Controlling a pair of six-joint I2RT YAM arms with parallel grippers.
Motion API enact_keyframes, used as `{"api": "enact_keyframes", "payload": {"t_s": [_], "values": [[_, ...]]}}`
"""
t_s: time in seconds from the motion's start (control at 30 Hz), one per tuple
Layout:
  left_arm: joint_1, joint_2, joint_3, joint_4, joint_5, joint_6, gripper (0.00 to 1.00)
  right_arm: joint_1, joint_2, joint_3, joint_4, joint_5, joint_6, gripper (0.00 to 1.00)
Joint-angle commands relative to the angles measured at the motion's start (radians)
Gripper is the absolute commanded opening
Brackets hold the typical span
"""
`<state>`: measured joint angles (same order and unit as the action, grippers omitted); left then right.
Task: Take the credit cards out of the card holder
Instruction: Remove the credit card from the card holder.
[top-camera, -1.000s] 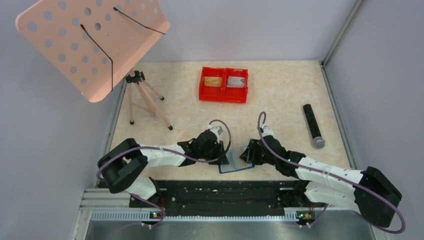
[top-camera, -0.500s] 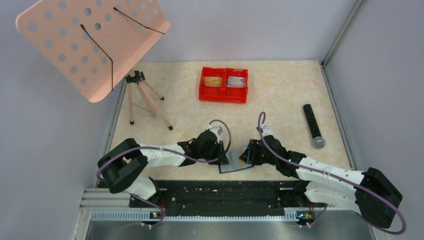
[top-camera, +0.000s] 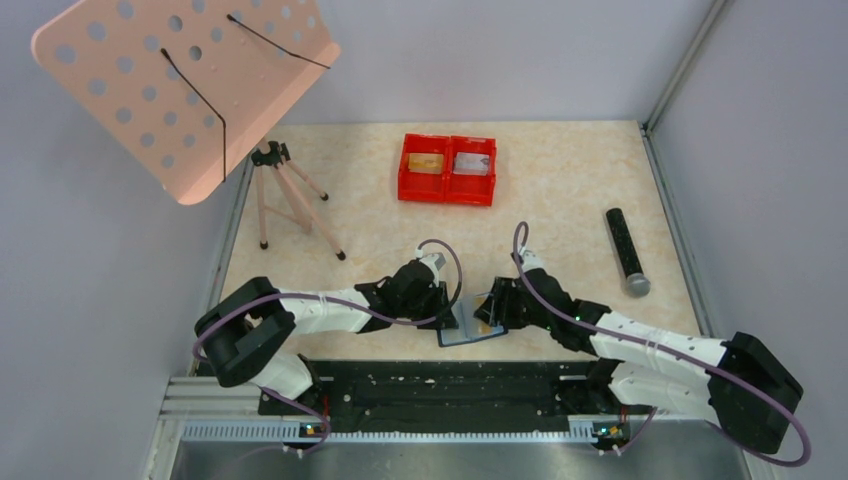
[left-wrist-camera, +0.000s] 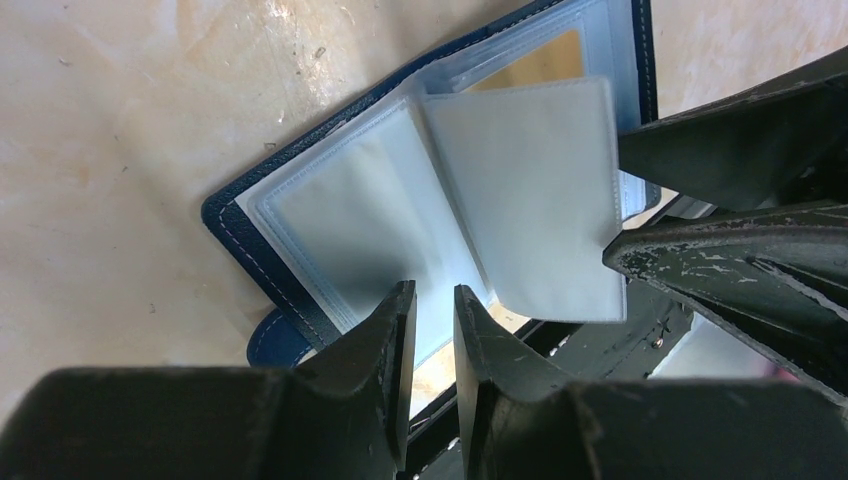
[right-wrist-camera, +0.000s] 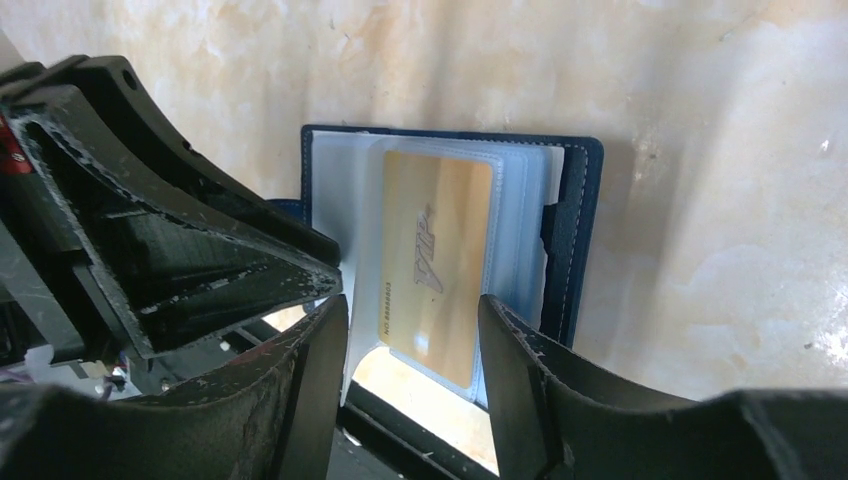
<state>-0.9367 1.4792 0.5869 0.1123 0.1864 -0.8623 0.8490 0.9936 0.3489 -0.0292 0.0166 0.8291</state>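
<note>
The card holder (top-camera: 468, 328) lies open at the table's near edge, navy cover (left-wrist-camera: 225, 225) down and clear sleeves fanned up. A gold credit card (right-wrist-camera: 435, 250) marked VIP sits in a sleeve on its right half; its lower end is just short of the table edge. My right gripper (right-wrist-camera: 412, 330) is open, with one finger on each side of that card's lower end, not closed on it. My left gripper (left-wrist-camera: 433, 300) rests its tips on the left sleeve (left-wrist-camera: 350, 220), jaws a narrow gap apart with nothing between them. A loose sleeve page (left-wrist-camera: 540, 200) stands up between the two grippers.
A red twin tray (top-camera: 448, 190) at the back holds a gold card (top-camera: 425, 163) and a silver card (top-camera: 472, 163). A black cylinder (top-camera: 626, 250) lies at the right. A small tripod (top-camera: 290, 195) and a pink perforated board (top-camera: 185, 85) stand at the left. A black rail (top-camera: 440, 385) runs below the table edge.
My right gripper has shifted slightly left over the card holder and its jaws have widened. The left arm and the card holder have stayed put.
</note>
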Motion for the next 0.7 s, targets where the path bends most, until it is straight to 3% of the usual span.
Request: {"api": "enact_keyframes", "payload": {"t_s": [0.0,0.07,0.27,0.67], "values": [[0.003,-0.043,0.004,0.011,-0.002,0.007,0.26,0.011,0.012,0.057,0.032,-0.001,-0.014,0.47],[0.002,-0.046,0.005,0.008,-0.005,0.007,0.26,0.015,0.016,0.062,0.035,-0.003,-0.013,0.46],[0.003,-0.067,0.016,-0.021,-0.011,0.01,0.26,0.029,0.033,0.088,0.019,0.009,-0.02,0.62],[0.019,-0.244,0.113,-0.207,-0.116,0.034,0.29,0.044,0.055,0.091,0.022,0.005,-0.017,0.57]]}}
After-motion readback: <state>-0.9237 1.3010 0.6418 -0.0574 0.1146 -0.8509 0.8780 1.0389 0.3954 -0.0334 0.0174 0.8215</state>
